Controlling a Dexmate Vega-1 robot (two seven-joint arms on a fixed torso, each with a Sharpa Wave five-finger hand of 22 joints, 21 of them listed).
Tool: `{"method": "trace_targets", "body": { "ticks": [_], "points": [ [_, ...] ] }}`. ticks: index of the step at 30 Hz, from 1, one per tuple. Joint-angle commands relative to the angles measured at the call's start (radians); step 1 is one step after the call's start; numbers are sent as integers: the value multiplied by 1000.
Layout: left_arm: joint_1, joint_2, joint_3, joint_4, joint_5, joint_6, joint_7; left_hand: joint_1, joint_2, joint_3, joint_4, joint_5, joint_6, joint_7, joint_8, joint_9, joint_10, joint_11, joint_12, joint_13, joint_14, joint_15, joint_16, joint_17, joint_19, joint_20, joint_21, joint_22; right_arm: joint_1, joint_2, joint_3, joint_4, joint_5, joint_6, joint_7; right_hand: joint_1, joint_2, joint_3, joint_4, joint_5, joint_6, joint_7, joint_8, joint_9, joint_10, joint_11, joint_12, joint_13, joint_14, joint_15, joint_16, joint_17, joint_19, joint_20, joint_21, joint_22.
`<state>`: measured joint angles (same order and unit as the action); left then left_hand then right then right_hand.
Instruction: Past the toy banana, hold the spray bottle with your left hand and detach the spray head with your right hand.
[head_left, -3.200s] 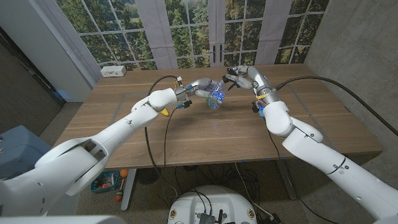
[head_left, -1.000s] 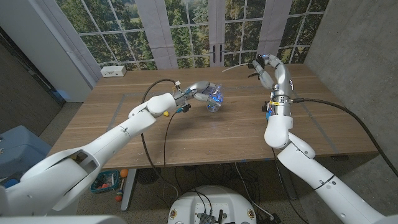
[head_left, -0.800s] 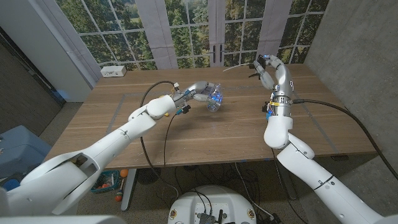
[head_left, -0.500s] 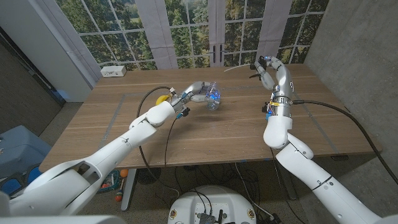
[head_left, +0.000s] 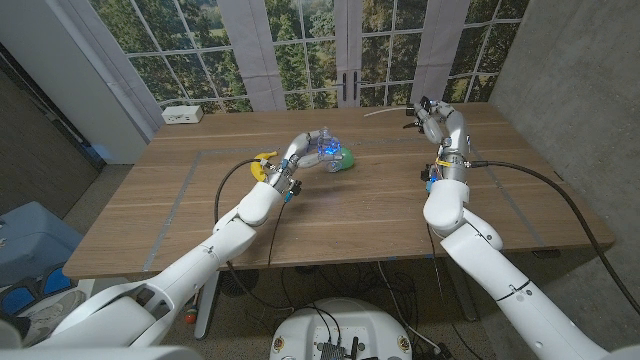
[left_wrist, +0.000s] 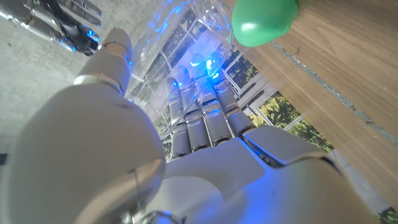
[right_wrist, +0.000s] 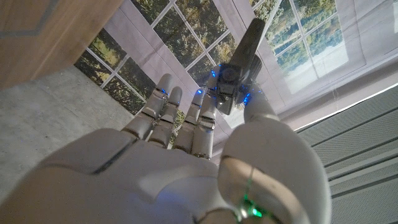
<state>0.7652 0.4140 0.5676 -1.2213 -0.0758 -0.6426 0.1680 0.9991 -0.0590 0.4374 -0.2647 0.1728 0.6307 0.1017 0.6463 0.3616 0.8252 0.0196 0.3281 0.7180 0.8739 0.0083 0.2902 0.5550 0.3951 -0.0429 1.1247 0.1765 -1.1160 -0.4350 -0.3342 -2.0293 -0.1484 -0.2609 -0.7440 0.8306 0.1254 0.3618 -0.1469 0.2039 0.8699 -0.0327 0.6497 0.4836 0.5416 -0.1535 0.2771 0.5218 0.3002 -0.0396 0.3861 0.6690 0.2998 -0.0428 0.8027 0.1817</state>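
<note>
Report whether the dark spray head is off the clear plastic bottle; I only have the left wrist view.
Observer: It is off. The right hand pinches the dark grey plastic spray head, well apart from the clear plastic bottle that the left hand holds.
Operator: Place the toy banana for me.
Observer: The yellow toy banana lies on the wooden table beside the left arm's wrist, nearer the robot than the bottle.

White power strip at ten o'clock on the wooden desk; windows with trees at twelve.
</note>
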Motion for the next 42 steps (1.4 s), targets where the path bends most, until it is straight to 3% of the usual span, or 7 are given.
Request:
{"method": "trace_targets", "body": {
  "ticks": [1, 13, 24, 35, 42],
  "points": [
    [69, -49, -52, 18, 92, -30, 227, 177, 200, 93, 92, 2, 168, -164, -3, -3, 228, -222, -3, 2, 117, -249, -3, -1, -3, -85, 4, 1, 20, 40, 46, -34, 193, -158, 47, 37, 40, 19, 12, -2, 21, -11, 2, 4, 22, -11, -3, 5, -5, -133, 10, 4, 9, -22, 6, 1],
    [102, -71, -82, 5, 121, 10, 363, 176, 200, 90, 92, 1, 170, -167, -7, -10, 230, -222, -9, -1, 121, -249, -5, -7, -4, -87, 3, 0, 59, 45, 88, -32, 386, -276, 55, 50, 45, 21, 5, -8, 14, 0, 3, 2, 21, 6, -5, 13, -8, -112, 19, 11, 9, -13, 9, 2],
    [125, -67, -91, -33, 88, 81, 384, 174, 201, 88, 93, 0, 170, -168, -11, -16, 234, -222, -13, -1, 122, -249, -8, -14, -6, -89, 2, 0, 120, 30, 113, -21, 559, -452, 39, 66, 47, 24, -2, -14, 12, 14, 3, -3, 2, 32, -13, 21, -27, -87, 20, 16, -2, 3, 10, 2],
    [135, -63, -86, -41, 63, 133, 392, 174, 201, 86, 92, 0, 169, -164, -14, -20, 233, -222, -18, -3, 124, -249, -10, -18, -5, -88, 3, 0, 162, -6, 68, 27, 600, -493, -10, 78, 49, 27, -5, -19, 9, 24, -1, -10, -10, 46, -19, 25, -37, -79, 22, 20, -10, 6, 10, 2],
    [125, -60, -75, -2, 58, 106, 387, 174, 202, 85, 93, 0, 171, -162, -15, -23, 234, -222, -20, -2, 124, -249, -12, -22, -6, -88, 2, 0, 181, -18, 50, 54, 627, -506, -20, 80, 49, 27, -4, -22, 7, 25, -3, -13, -11, 46, -19, 28, -40, -81, 23, 22, -11, 6, 11, 2]
  ]
}}
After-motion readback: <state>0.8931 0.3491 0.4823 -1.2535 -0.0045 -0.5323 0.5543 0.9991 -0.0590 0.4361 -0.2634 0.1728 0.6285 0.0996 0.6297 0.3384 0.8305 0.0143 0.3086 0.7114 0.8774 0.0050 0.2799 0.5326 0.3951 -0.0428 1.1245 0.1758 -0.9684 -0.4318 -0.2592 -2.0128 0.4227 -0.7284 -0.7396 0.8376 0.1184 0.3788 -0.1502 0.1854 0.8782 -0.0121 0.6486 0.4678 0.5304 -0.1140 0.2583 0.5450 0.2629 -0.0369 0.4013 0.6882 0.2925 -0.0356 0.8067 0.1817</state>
